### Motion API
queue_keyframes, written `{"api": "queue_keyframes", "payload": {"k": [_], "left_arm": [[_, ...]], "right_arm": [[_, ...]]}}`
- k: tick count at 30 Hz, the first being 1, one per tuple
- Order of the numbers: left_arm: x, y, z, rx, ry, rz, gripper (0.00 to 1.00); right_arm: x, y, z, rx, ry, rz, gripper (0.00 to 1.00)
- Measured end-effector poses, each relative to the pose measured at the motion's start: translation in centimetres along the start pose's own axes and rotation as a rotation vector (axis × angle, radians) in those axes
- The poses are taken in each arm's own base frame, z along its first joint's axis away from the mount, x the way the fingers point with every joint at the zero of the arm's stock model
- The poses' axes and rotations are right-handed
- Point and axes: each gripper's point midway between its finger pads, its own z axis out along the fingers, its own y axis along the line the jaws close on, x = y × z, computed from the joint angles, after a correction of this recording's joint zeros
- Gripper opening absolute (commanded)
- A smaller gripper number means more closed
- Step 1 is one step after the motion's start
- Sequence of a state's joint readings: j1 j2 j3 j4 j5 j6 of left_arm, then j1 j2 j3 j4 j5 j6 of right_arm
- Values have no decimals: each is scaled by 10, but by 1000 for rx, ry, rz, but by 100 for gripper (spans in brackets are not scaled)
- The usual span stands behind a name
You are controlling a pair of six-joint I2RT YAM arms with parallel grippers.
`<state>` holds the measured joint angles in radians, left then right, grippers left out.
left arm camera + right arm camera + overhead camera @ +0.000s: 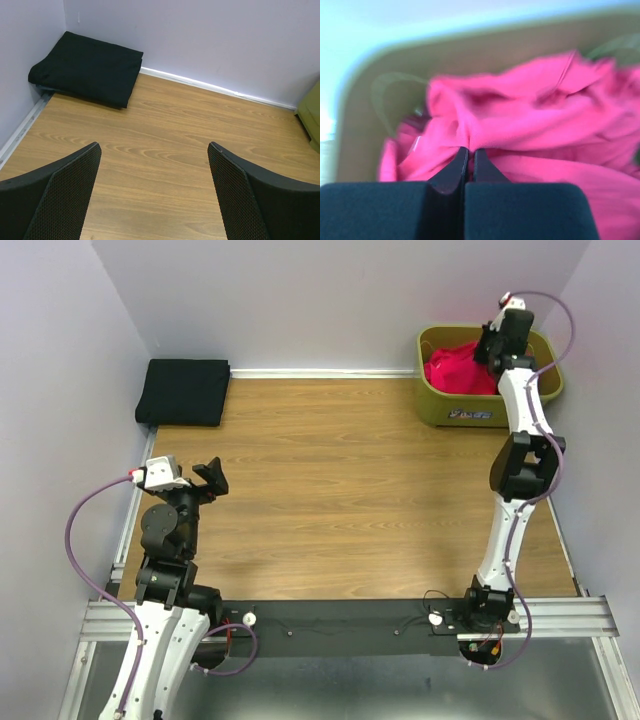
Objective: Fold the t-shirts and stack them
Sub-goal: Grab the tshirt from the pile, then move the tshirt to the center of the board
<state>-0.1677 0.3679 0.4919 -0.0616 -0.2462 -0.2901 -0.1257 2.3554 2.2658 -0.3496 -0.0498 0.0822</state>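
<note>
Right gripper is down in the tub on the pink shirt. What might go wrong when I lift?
1. The right gripper pinches only a thin fold of the pink shirt; it may slip out.
2. The shirt lies bunched in the tub, so lifting might drag the tub along.
3. The left gripper is open across the table, too far to help.

Pink-red t-shirt (530,130) (blurred, perhaps plain), olive-green tub (445,405), black t-shirt (85,67), wood-grain table (330,490).

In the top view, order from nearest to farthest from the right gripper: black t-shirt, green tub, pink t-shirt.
1. pink t-shirt, pinched by the right gripper.
2. green tub, around that shirt, far right.
3. black t-shirt, far left corner.
</note>
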Motion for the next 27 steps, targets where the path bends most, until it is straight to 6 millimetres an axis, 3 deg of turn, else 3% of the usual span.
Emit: {"api": "queue_keyframes", "payload": {"k": [3, 6, 11, 15, 20, 24, 27], "left_arm": [[-2, -1, 0, 7, -8, 3, 95], [-3, -3, 0, 15, -11, 5, 95], [-6, -4, -1, 22, -22, 4, 95], [-8, -4, -2, 27, -29, 4, 95], [-9, -5, -3, 32, -33, 3, 95], [-12, -6, -5, 37, -43, 2, 95], [-13, -8, -5, 47, -50, 2, 95]], "right_arm": [[-55, 9, -38, -25, -108, -18, 1], [-97, 21, -75, -69, -196, -30, 0], [-135, 42, -121, -152, -284, -47, 1], [-147, 61, -141, -219, -310, -57, 1], [-145, 89, -169, -317, -301, -52, 1], [-146, 132, -215, -420, -311, -64, 1], [-148, 176, -259, -525, -338, -86, 1]]}}
